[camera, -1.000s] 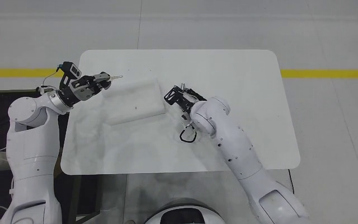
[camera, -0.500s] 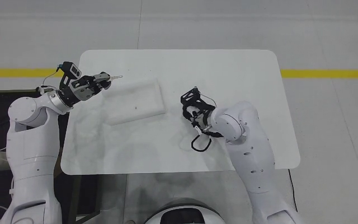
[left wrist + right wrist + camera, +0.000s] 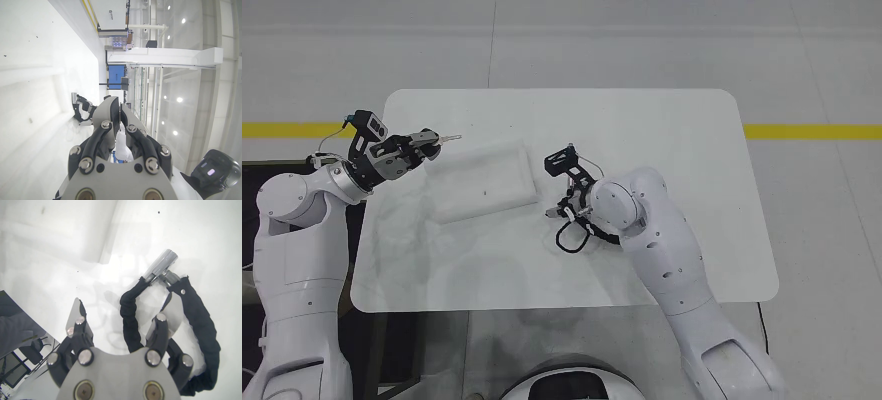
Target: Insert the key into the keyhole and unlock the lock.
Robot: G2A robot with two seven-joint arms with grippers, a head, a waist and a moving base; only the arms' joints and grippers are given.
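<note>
The lock is a black fabric-covered cable loop [image 3: 130, 321] with a silver cylinder [image 3: 163, 263], lying on the white table [image 3: 662, 130] near its middle [image 3: 572, 238]. My right gripper [image 3: 123, 302] hangs over it, open: one finger [image 3: 170, 306] sits inside the loop, the other [image 3: 79, 309] outside, straddling one side of the cable. My left gripper [image 3: 427, 146] is held above the table's left edge, shut on the key [image 3: 448, 137]. The key's thin metal edge shows between the pads [image 3: 119, 115]. The lock cylinder [image 3: 74, 98] shows farther off in the left wrist view.
A white foam block [image 3: 482, 180] lies between the two arms, left of the lock, its corner [image 3: 56, 228] close to the right gripper. The table's right half and front are bare. A yellow floor line [image 3: 812, 131] runs behind the table.
My right arm swung to the right, then back left toward the foam block, and the lock shifted along with it. The left arm and key stayed put.
</note>
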